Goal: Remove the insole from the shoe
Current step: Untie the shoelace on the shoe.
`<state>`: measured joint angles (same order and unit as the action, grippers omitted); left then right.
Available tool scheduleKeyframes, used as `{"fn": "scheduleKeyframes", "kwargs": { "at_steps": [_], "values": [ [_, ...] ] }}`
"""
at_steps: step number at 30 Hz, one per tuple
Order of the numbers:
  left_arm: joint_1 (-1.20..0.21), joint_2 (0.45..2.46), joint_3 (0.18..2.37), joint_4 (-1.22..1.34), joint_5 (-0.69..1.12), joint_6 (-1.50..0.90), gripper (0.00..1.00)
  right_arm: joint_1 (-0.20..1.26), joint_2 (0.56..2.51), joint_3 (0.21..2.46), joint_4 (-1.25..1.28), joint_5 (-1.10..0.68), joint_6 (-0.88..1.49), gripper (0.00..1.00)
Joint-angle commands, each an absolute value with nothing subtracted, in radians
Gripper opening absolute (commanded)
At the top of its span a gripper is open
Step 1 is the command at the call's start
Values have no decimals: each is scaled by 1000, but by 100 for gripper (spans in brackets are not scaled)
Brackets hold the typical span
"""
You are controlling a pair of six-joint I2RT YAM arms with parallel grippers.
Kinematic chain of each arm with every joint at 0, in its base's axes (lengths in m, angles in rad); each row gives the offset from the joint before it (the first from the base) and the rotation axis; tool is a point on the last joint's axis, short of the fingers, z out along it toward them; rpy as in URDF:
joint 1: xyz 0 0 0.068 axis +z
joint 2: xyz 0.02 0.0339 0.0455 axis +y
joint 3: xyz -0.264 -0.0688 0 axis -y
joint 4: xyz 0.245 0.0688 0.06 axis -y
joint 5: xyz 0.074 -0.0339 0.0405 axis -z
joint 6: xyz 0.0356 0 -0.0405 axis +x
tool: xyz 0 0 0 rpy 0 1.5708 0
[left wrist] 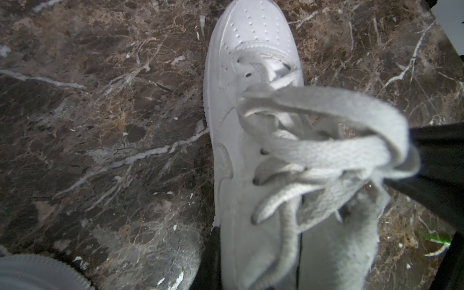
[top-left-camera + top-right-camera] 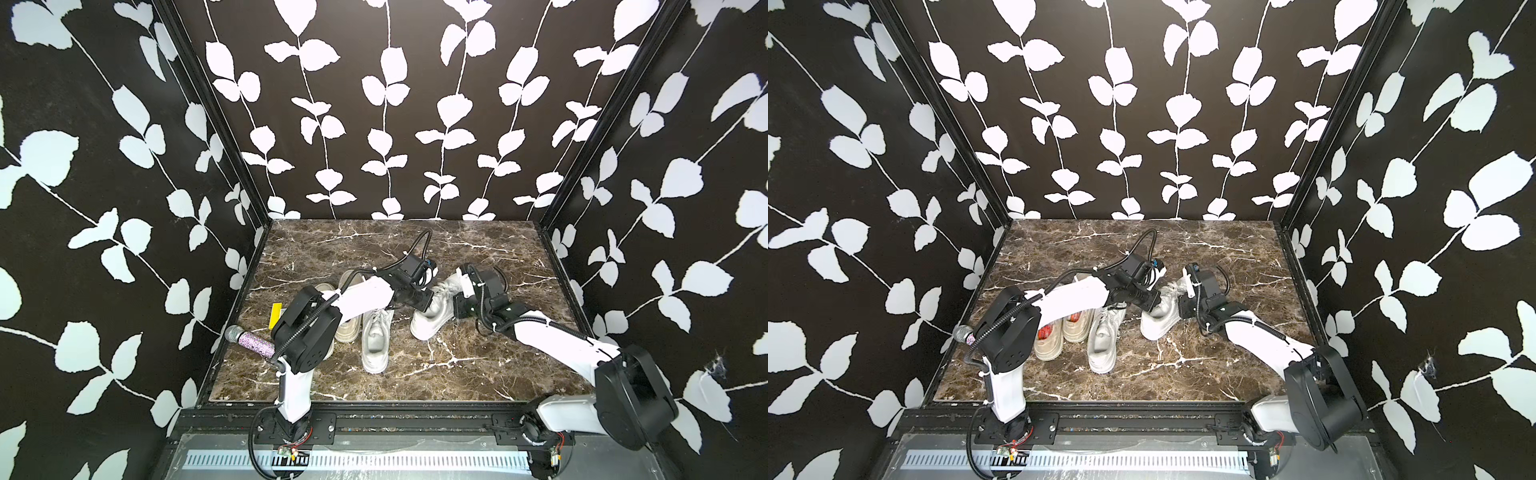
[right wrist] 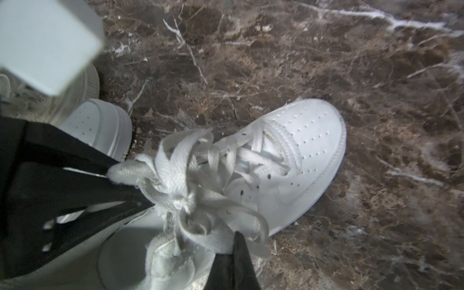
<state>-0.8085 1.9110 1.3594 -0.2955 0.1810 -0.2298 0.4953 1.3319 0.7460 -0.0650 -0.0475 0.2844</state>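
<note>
A white lace-up shoe (image 2: 432, 313) stands flat on the table, right of the table's middle in both top views. My left gripper (image 2: 424, 298) reaches it from the left. In the left wrist view, this gripper (image 1: 256, 263) is shut on the shoe's side wall (image 1: 241, 175), with one dark finger (image 1: 209, 253) outside it. My right gripper (image 2: 456, 291) comes in from the right. In the right wrist view, its fingers (image 3: 237, 251) are pressed together at the shoe's laces, their tips touching a lace loop (image 3: 208, 233). The insole is hidden inside the shoe.
A second white shoe (image 2: 376, 338) lies just left of the held one. A pair of beige shoes (image 2: 1059, 336) sits partly under the left arm. A glittery purple microphone (image 2: 254, 341) and a yellow item (image 2: 275, 316) lie near the table's left edge.
</note>
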Motion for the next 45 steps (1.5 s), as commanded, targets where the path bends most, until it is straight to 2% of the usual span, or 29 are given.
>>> {"fn": "scheduleKeyframes", "kwargs": {
  "at_steps": [1,15,35,41,45],
  "values": [
    [-808,1892,1349,-301,165,-232,0,492,1301,759,-65,-26,297,0],
    [-804,1890,1367,-273,31,-318,0,494,1144,703,-200,35,443,0],
    [-788,1925,1401,-262,15,-356,0,480,911,630,-355,148,487,0],
    [-787,1924,1406,-269,16,-357,0,436,874,623,-397,195,530,0],
    [-787,1916,1410,-274,13,-343,0,366,839,623,-423,163,551,0]
  ]
}}
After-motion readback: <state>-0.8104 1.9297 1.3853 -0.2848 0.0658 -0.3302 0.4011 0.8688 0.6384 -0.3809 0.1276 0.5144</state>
